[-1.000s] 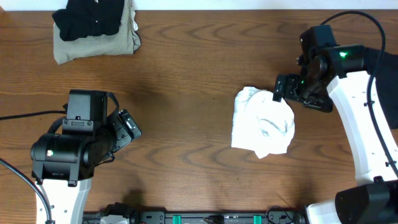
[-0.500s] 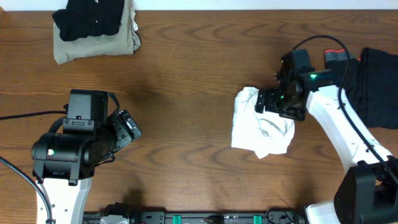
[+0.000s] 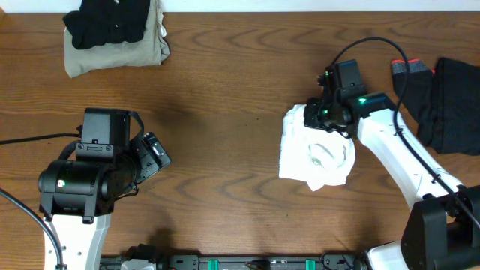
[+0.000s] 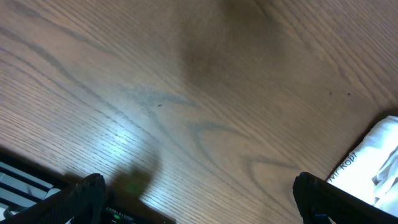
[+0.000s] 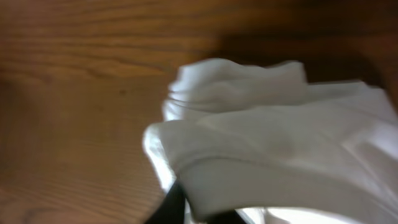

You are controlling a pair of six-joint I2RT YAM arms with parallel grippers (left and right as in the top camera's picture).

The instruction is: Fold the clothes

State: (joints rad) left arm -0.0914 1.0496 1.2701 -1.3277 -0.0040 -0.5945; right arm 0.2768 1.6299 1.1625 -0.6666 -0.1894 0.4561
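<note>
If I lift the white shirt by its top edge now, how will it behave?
Likely floppy: the white shirt lies crumpled in soft folds, so it should drape and unfold, not hold shape. Probably light, since the cloth looks thin. A push would likely bunch it rather than slide it.

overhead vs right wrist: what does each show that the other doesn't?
Overhead only: both arms; the left gripper open, well away from any cloth; the khaki garment with a black garment on it at the far left corner; a second black garment beside the right arm.
Right wrist only: a close look at the layered folds, and a dark fingertip showing under the cloth's edge.
Both: the white shirt, bunched on the wood table, with the right gripper shut on its edge.
</note>
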